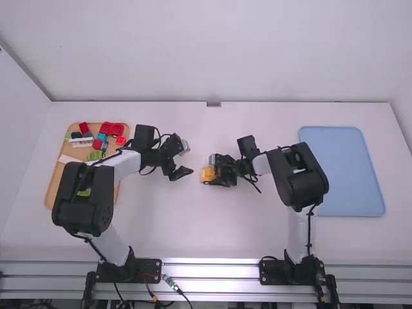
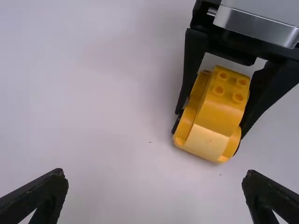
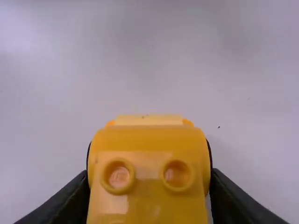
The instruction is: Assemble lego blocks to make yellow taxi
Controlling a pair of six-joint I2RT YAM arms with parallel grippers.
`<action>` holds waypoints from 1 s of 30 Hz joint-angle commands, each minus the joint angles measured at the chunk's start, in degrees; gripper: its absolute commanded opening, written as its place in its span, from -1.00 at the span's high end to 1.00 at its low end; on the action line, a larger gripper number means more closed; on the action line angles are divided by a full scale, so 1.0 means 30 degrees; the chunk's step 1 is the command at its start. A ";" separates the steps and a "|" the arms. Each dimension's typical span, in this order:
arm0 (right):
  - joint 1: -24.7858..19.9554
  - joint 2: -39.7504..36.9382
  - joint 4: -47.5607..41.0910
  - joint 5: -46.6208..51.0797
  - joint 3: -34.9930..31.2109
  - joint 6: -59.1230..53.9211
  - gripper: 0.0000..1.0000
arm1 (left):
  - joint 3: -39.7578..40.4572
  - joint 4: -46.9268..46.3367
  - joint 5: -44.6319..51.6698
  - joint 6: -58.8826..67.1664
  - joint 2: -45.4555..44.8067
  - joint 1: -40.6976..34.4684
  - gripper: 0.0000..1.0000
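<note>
Grippers, two of them: the right one (image 1: 219, 172) near the middle of the frame is clamped on the one yellow car-shaped piece (image 1: 207, 175), and the left one (image 1: 177, 165) has its fingers spread wide with nothing between them. Four hollow studs on top of that piece in the left wrist view; only two come through properly in the right wrist view, where the near end is cut off. Can't tell if it's touching the table (image 1: 193, 225). Two trays: one blue (image 1: 341, 167) at right, one tan (image 1: 54, 183) at left. Roughly a dozen blocks (image 1: 111, 129) sit in the tan one, but the left arm (image 1: 84, 196) hides part, so no exact count.
</note>
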 commanded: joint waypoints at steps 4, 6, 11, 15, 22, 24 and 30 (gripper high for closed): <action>0.0007 0.0334 -0.0189 0.0087 0.0015 0.0058 0.04 | -0.0211 -0.0073 0.0119 -0.0133 -0.0688 -0.0066 -0.98; 0.0007 0.0334 -0.0124 0.0000 0.0022 0.0066 0.08 | -0.0211 -0.0087 0.0112 -0.0133 -0.0717 -0.0066 -0.98; -0.0401 0.0312 -0.0204 0.0007 0.0801 0.1668 0.10 | -0.0233 -0.0015 0.0097 -0.0126 -0.0717 -0.0066 -0.98; -0.0969 0.0290 -0.1902 -0.0022 0.2266 0.2164 0.15 | -0.0248 -0.0087 0.0046 -0.0126 -0.0717 -0.0066 -0.98; -0.2273 -0.0985 -0.7337 0.0029 0.5195 0.1865 0.35 | -0.0248 0.0386 -0.1629 -0.1605 -0.0717 -0.0080 -0.98; -0.2761 -0.1852 -0.8218 0.0699 0.5646 0.2113 0.39 | -0.0248 0.0408 -0.1899 -0.1671 -0.0717 -0.0044 -0.98; -0.4284 -0.4802 -0.7657 0.3796 0.4918 0.6069 0.53 | -0.0248 0.0510 -0.1804 -0.1612 -0.0717 -0.0036 -0.98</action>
